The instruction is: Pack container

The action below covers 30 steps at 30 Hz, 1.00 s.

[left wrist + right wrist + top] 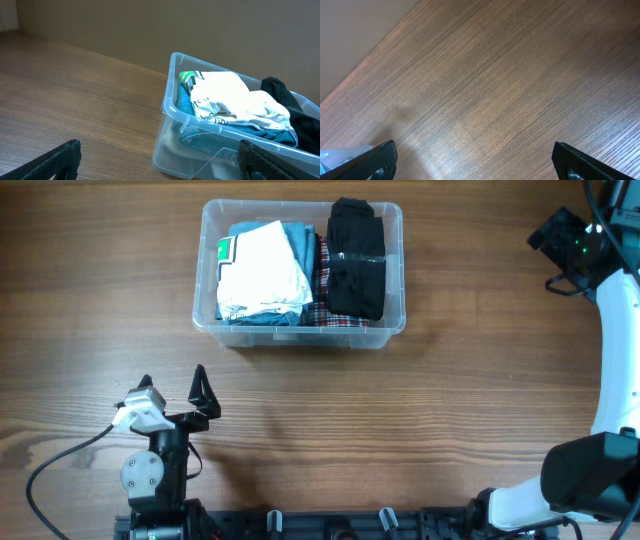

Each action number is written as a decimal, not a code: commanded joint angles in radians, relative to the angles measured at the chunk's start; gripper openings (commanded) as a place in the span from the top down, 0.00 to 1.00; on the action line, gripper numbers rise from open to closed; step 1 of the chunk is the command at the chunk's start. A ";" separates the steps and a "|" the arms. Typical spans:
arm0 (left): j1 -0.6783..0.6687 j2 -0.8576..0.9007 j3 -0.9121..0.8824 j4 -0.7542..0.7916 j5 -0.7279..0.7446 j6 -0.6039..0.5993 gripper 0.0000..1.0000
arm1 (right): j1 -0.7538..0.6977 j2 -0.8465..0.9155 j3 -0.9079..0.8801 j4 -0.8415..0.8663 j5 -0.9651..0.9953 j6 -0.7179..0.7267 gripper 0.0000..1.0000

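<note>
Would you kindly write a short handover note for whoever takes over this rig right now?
Left gripper: open, empty, near the front edge of the table.
Right gripper: open, empty, over the table at far right.
Container: mid-table, holding a white garment on a blue one, a plaid piece, a black garment.
Done: garments packed.
Left: no garment shows outside it; probably just a check.

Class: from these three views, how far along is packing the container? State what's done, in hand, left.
Done: white garment, blue garment, plaid garment and black garment lie in the container. In hand: nothing; left gripper and right gripper are open, empty, away from it. Left: no loose garment shows on the table.
</note>
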 commanded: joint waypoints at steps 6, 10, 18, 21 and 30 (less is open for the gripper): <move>0.008 -0.008 -0.009 0.001 0.008 -0.005 0.00 | 0.002 0.011 -0.010 0.000 -0.004 0.013 0.00; 0.008 -0.008 -0.009 0.001 0.008 -0.005 0.00 | 0.003 -0.019 -0.010 0.000 -0.005 0.013 0.00; 0.008 -0.008 -0.009 0.001 0.008 -0.005 0.00 | 0.124 -0.380 -0.023 0.061 0.021 -0.143 0.00; 0.008 -0.008 -0.009 0.001 0.008 -0.005 0.00 | 0.208 -0.552 -0.142 0.226 -0.128 -0.497 0.00; 0.008 -0.008 -0.009 0.001 0.008 -0.005 0.00 | 0.215 -1.214 -1.095 0.935 -0.326 -0.465 0.00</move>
